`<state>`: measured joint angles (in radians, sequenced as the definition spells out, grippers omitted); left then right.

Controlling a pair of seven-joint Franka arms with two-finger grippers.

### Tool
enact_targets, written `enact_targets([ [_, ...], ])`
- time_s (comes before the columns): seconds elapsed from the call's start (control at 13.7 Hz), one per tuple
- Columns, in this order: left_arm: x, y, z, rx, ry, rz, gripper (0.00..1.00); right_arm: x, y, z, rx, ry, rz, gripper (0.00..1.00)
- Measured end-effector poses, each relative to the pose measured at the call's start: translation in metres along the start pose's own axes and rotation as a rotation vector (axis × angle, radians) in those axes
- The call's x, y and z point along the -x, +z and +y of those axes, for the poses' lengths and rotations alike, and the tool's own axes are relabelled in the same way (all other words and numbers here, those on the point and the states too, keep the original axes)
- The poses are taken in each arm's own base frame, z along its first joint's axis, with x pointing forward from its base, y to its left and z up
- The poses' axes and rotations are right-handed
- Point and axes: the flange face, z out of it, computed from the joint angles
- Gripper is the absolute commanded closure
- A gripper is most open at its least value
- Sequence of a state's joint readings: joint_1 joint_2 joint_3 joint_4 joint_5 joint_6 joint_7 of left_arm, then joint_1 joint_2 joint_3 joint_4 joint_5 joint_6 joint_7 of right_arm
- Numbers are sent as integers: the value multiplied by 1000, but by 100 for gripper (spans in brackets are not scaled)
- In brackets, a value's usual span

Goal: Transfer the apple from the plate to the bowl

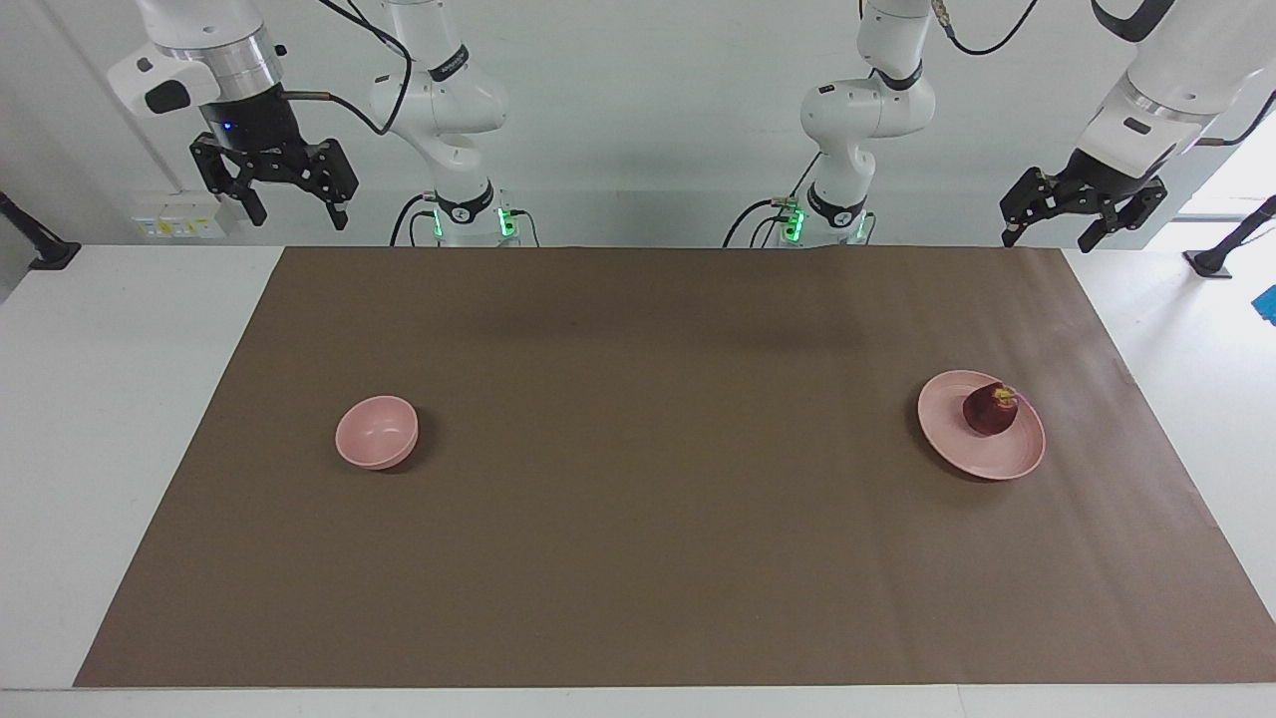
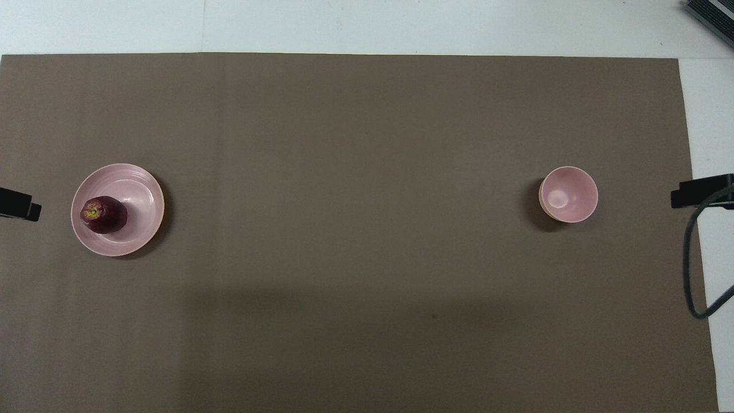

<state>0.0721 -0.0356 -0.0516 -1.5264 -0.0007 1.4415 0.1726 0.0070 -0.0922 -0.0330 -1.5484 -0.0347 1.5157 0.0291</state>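
Observation:
The dark red apple [image 1: 990, 410] sits on the pale pink plate [image 1: 982, 454] toward the left arm's end of the table; both also show in the overhead view, the apple [image 2: 105, 215] on the plate [image 2: 137, 195]. The small pink bowl [image 1: 377, 431] stands empty toward the right arm's end, also seen from overhead [image 2: 569, 194]. My left gripper [image 1: 1052, 236] hangs open and empty, raised over the table's edge by its base. My right gripper [image 1: 296, 211] hangs open and empty, raised near its own base. Both arms wait.
A brown mat [image 1: 648, 449] covers the table's middle, with white table around it. A black cable [image 2: 691, 269] hangs at the right arm's end. A dark object [image 2: 711, 17] lies at the table's corner farthest from the robots.

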Motion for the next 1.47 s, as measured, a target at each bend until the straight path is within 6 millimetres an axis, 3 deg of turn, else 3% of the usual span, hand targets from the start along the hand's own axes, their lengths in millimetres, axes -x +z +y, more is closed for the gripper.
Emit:
enact_targets([
  [0.73, 0, 3, 1, 1, 4, -8, 0, 0, 0, 0, 0, 0, 0, 0],
  [1.03, -5, 36, 4, 7, 10, -46, 0, 0, 0, 0, 0, 0, 0, 0],
  [1.47, -24, 111, -5, -3, 0, 17, 0, 0, 0, 0, 0, 0, 0, 0],
])
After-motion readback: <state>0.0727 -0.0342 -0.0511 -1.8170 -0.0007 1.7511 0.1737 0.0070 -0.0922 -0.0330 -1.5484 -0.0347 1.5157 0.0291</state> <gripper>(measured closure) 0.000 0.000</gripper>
